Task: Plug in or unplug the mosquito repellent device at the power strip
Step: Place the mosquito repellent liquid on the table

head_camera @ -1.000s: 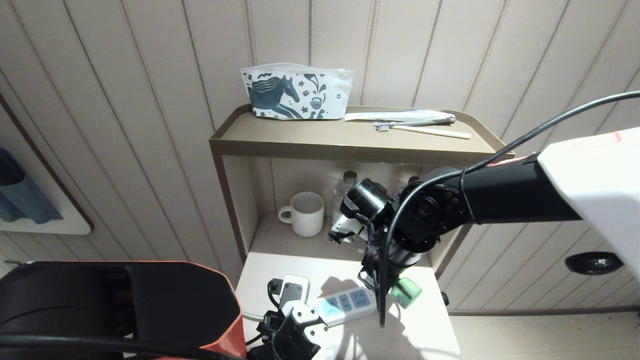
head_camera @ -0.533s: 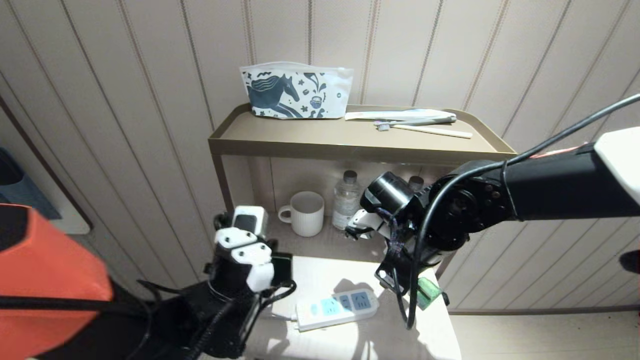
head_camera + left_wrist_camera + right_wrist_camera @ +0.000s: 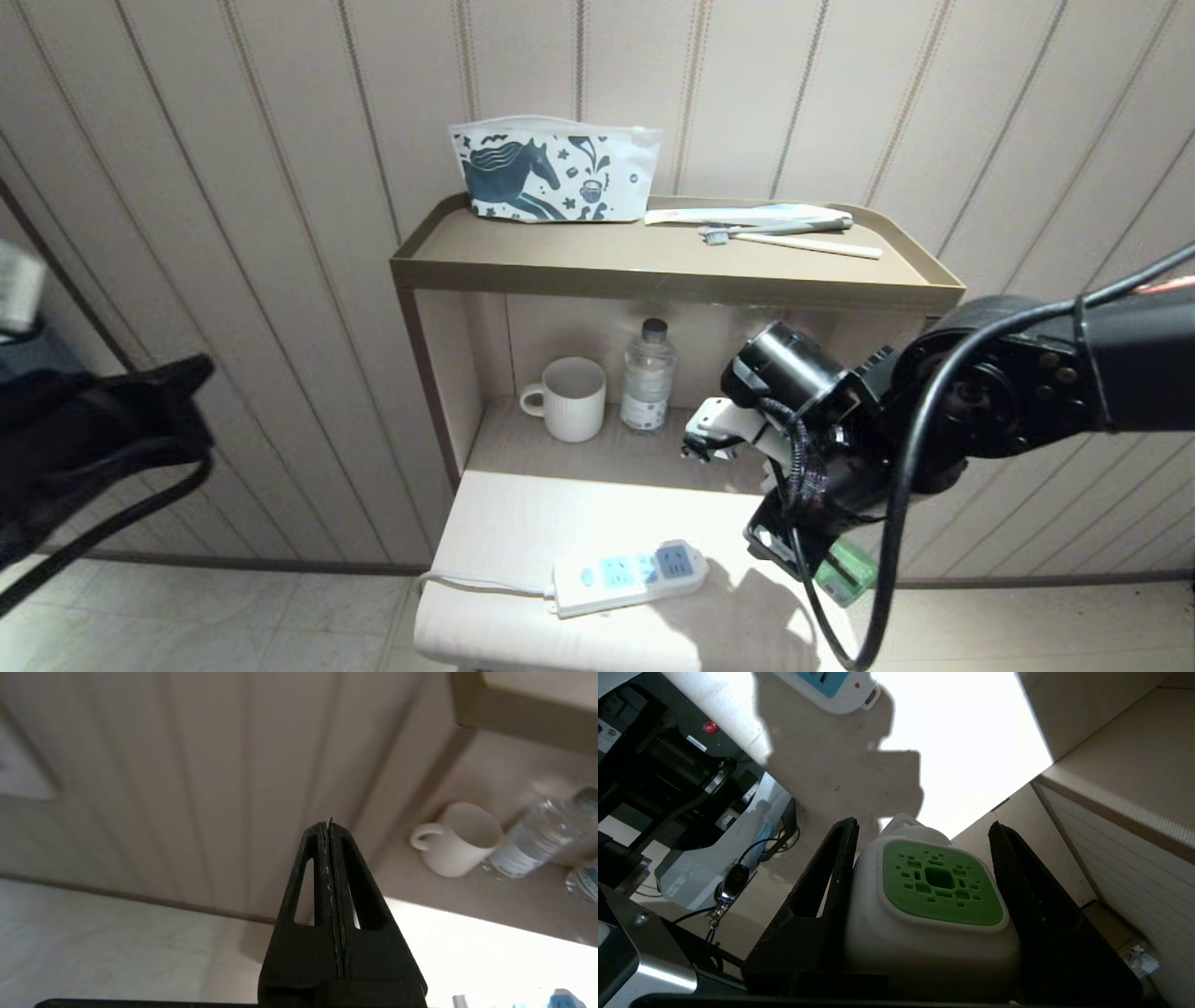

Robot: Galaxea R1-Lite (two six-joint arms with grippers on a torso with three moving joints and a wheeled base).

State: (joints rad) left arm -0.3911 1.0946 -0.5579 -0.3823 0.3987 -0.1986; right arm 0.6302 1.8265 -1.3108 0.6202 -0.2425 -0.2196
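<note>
The power strip [image 3: 630, 576] lies flat near the front edge of the white tabletop [image 3: 523, 523], white with light-blue socket panels, and nothing is plugged into it. Its end also shows in the right wrist view as the power strip [image 3: 836, 688]. My right gripper [image 3: 923, 823] is shut on the mosquito repellent device [image 3: 934, 891], gripping the sides of its white head with the green centre. The green bottle of the mosquito repellent device [image 3: 845, 571] hangs under my right wrist, past the table's right edge and apart from the strip. My left gripper [image 3: 329, 826] is shut on nothing, far off to the left.
A white mug [image 3: 571, 399] and a clear water bottle [image 3: 646, 375] stand in the shelf recess behind the tabletop. On the brown top shelf [image 3: 653, 271] are a horse-print pouch [image 3: 551, 170] and a toothbrush [image 3: 789, 233]. The strip's cord [image 3: 476, 583] trails off to the left.
My left arm has swung away from the strip, up and out to the far left. My right arm has carried the device right and slightly up, from beside the strip to past the table's right edge.
</note>
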